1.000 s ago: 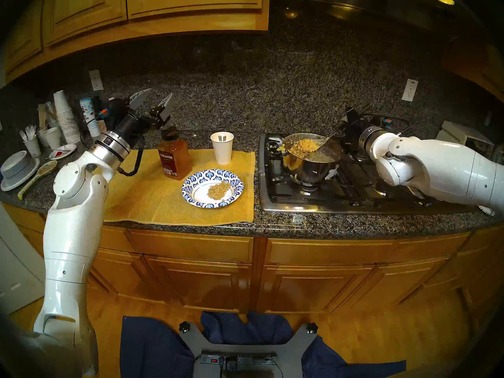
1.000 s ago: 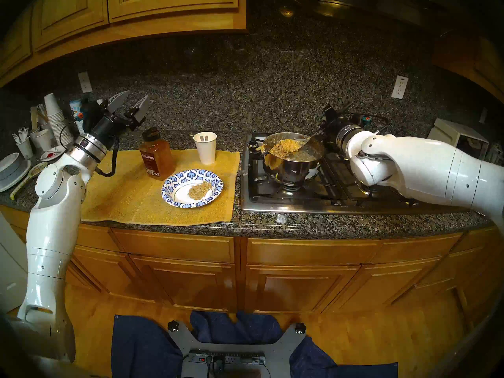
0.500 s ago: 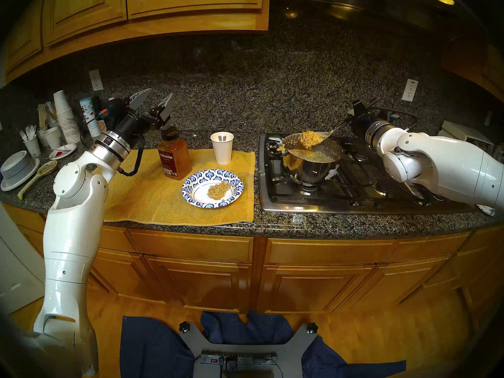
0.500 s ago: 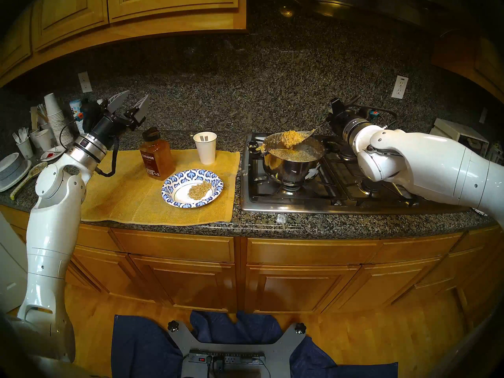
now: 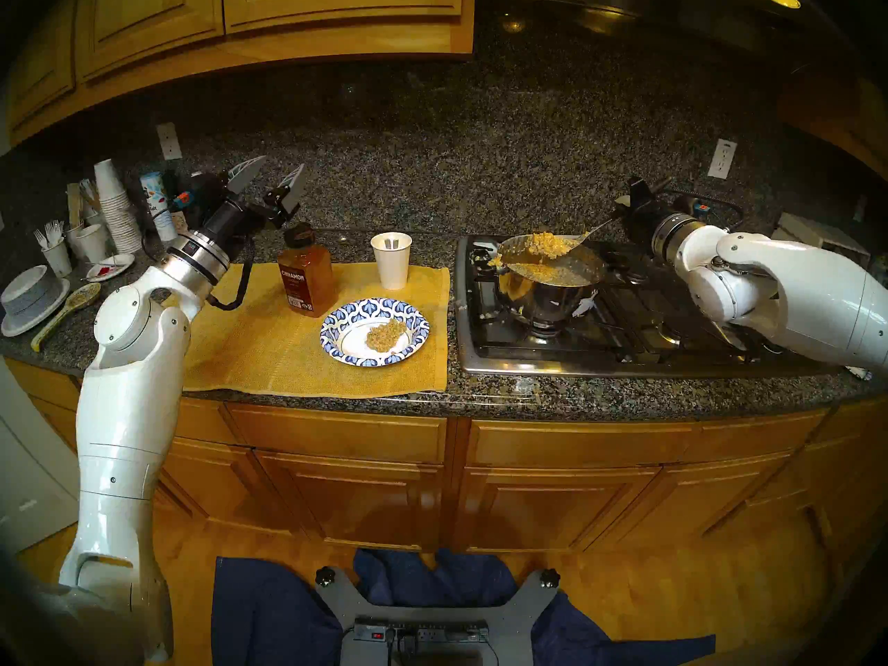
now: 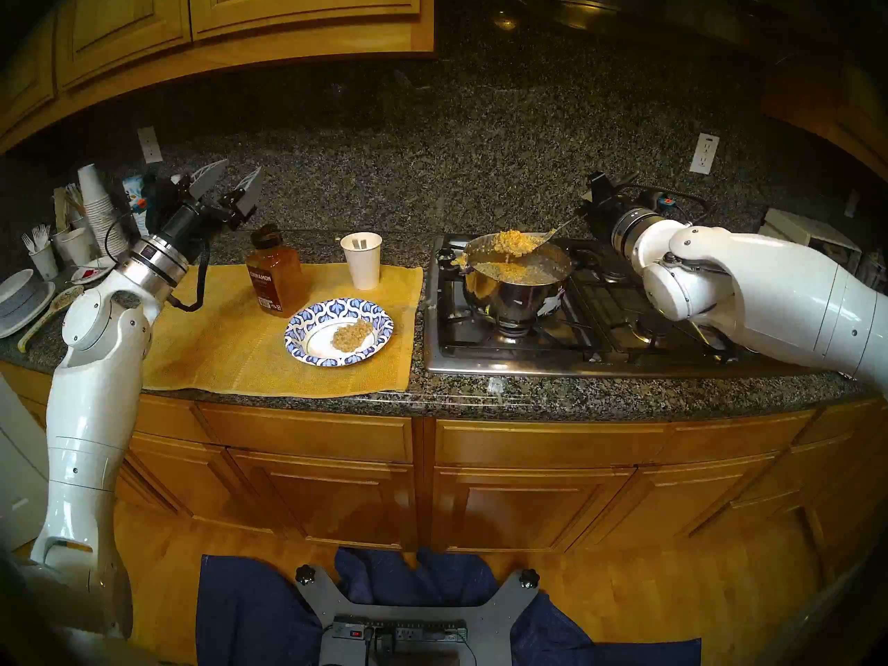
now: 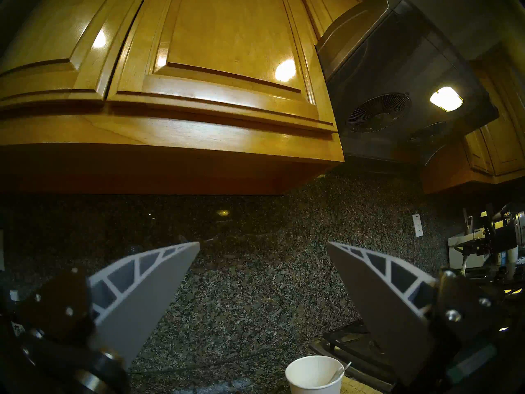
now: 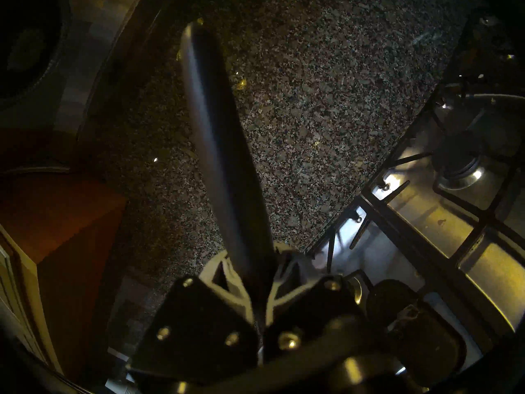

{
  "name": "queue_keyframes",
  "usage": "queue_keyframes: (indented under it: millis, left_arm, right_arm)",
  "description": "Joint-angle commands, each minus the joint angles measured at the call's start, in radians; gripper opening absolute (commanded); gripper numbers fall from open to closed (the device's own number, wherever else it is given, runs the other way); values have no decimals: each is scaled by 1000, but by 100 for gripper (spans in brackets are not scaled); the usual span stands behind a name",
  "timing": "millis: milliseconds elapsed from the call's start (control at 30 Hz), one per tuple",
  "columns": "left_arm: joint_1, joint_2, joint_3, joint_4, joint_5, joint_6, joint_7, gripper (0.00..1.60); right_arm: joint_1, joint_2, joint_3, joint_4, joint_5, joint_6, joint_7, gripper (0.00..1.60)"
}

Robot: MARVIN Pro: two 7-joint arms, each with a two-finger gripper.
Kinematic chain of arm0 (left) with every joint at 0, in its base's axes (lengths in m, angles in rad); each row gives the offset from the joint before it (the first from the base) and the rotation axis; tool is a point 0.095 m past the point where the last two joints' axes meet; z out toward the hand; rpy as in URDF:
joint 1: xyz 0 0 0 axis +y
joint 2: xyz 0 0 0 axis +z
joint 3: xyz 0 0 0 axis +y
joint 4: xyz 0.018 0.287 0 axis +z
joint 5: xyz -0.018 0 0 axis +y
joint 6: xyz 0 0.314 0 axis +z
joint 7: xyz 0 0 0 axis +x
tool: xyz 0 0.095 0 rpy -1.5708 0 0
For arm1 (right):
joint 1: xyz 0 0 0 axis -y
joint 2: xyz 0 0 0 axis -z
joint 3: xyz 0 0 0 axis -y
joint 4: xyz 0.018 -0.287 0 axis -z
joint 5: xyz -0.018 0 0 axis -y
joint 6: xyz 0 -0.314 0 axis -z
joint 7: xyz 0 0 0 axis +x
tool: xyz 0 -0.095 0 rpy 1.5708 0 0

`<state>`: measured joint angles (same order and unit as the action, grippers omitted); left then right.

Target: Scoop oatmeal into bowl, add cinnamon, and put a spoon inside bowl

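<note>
Right gripper (image 8: 255, 274): pinched tight on the dark handle of the metal ladle (image 5: 552, 247), up near the back of the stove (image 5: 624, 357).
Ladle: its scoop hangs just over the steel pot (image 5: 548, 290), piled with yellow oatmeal (image 5: 548, 245). A bit droops off the scoop toward the pot.
Pot: sits on the front left burner, with more oatmeal inside.
Left gripper (image 5: 269, 177): fingers spread wide, holding nothing, lifted in the air above the back left corner of the yellow mat (image 5: 250, 352).
Bowl (image 5: 336, 331): blue-and-white paper bowl at the mat's front right part, close to the stove. One lump of oatmeal lies in it, on the side nearer the stove.
Cinnamon (image 5: 305, 278): bottle with its dark cap on, stands at the back middle of the mat, just behind and left of the bowl.
Paper cup (image 5: 392, 261): white, at the mat's back right corner, between the cinnamon and the pot.
Spoon (image 7: 339, 371): thin white handle leans inside the cup.
In the way: between the ladle and the bowl are the pot's rim and the stove's raised left edge.
Far left of the counter (image 5: 528, 391): stack of paper cups (image 5: 115, 203), cup of white forks (image 5: 50, 247), grey-white bowls (image 5: 31, 300), speckled yellowish spoon (image 5: 67, 314).
</note>
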<state>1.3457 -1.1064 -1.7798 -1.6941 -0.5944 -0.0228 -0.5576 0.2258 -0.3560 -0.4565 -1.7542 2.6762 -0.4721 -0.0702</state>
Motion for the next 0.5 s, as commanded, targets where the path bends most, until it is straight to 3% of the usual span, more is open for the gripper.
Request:
queue_keyframes:
  millis: [0, 467]
  left_arm:
    - [-34, 0, -6, -23, -8, -11, -1, 160]
    - [-33, 1, -6, -23, -8, -11, -1, 160]
  right_arm:
    - [40, 12, 36, 21, 5, 13, 20, 0]
    - [54, 1, 46, 45, 18, 31, 28, 0]
